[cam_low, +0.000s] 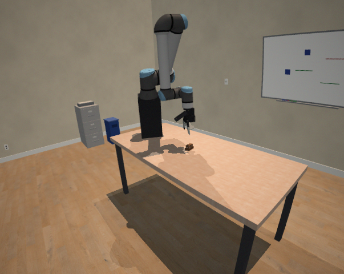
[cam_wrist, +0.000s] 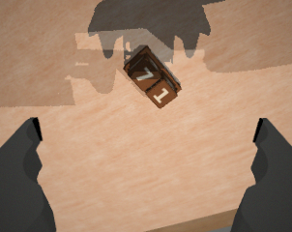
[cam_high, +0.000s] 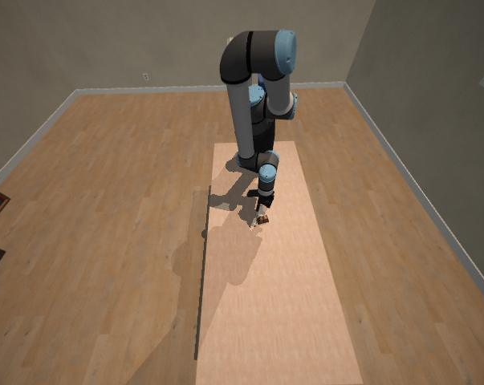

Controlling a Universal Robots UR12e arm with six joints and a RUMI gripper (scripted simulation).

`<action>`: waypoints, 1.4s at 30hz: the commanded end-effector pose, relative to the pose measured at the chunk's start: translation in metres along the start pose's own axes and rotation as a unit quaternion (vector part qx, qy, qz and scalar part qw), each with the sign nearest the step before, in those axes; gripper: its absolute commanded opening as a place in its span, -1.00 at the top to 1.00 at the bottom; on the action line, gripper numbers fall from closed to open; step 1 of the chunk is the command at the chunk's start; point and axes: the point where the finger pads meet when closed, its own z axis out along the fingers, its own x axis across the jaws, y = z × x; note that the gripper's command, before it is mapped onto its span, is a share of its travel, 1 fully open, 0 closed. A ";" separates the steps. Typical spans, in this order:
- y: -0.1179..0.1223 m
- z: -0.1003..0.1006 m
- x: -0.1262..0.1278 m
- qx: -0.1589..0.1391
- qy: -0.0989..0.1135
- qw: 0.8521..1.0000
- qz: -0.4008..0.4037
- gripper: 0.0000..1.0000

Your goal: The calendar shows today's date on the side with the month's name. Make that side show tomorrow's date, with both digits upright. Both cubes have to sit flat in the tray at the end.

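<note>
The small brown calendar [cam_high: 262, 219] [cam_low: 189, 146] stands on the table, turned diagonally in the wrist view, where its dark tray [cam_wrist: 172, 77] shows. Two brown cubes sit side by side in it. One cube [cam_wrist: 144, 77] shows a pale 7 on top, partly in shadow; the other cube [cam_wrist: 161, 95] shows a pale 1 on top. The month's name and the digits on the side faces cannot be read. My gripper [cam_wrist: 146, 119] is open and empty above the table, with the calendar beyond the line between its fingertips in the wrist view.
The table [cam_high: 291, 298] [cam_low: 248, 177] extends well past the calendar; one table edge crosses the bottom of the wrist view. The arm's shadow falls around the calendar. A filing cabinet [cam_low: 90, 127], a blue bin [cam_low: 112, 129] and a whiteboard [cam_low: 307, 85] stand away from the table.
</note>
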 end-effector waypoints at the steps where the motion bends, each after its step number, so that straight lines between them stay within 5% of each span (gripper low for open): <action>1: -0.001 0.002 0.001 0.002 -0.001 0.996 0.087 -1.00; 12: -0.002 0.006 0.003 0.002 -0.001 0.976 0.216 -1.00; 27: -0.001 0.014 0.006 0.002 -0.002 0.894 0.449 -1.00; 29: -0.001 0.014 0.006 0.002 -0.002 0.894 0.449 -1.00; 39: 0.002 0.020 0.006 0.001 -0.002 0.799 0.601 -1.00; 40: 0.002 0.020 0.006 0.001 -0.002 0.799 0.601 -1.00; 42: 0.002 0.021 0.006 0.001 -0.002 0.772 0.635 -1.00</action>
